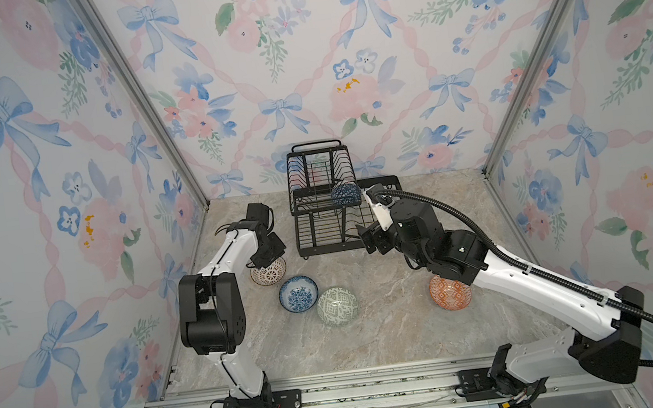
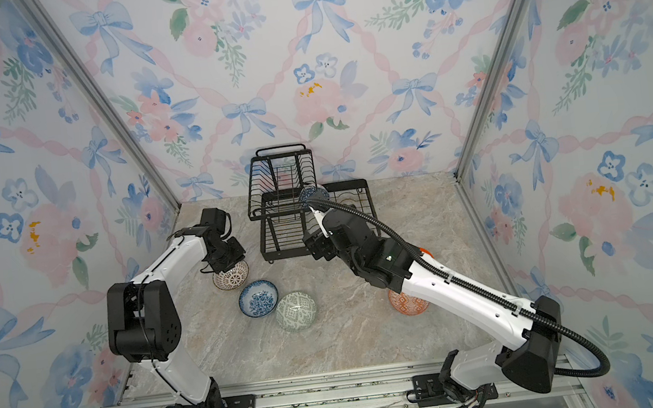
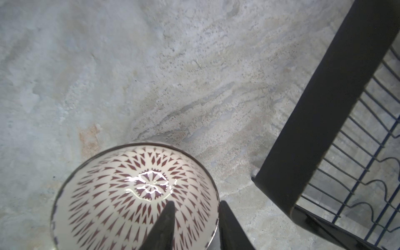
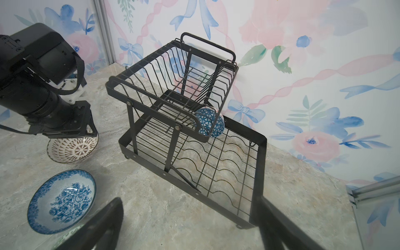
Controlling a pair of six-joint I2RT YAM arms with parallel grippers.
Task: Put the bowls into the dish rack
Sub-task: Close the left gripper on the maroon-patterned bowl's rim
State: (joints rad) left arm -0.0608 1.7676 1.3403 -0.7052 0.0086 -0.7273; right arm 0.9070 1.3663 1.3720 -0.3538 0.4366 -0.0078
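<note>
My left gripper [image 3: 197, 203] is open and straddles the rim of a brown-and-white patterned bowl [image 3: 129, 194] that stands upright on the table left of the black wire dish rack [image 1: 321, 230], one finger inside and one outside. A dark-blue geometric bowl [image 4: 208, 123] lies tipped on its side at a corner of the rack's upper basket. A blue-white floral bowl [image 1: 298, 294] and a green-white bowl [image 1: 337, 306] sit side by side on the table. An orange patterned bowl [image 1: 450, 293] is partly hidden under the right arm. My right gripper [image 4: 188, 201] hangs open and empty before the rack's lower tray.
The marble tabletop [image 1: 373, 333] is walled in by floral panels on three sides. The rack stands against the back wall. The right arm's black cable hose [image 1: 464, 218] arcs over the rack's right side. A small orange sliver [image 2: 426, 251] shows behind the right arm.
</note>
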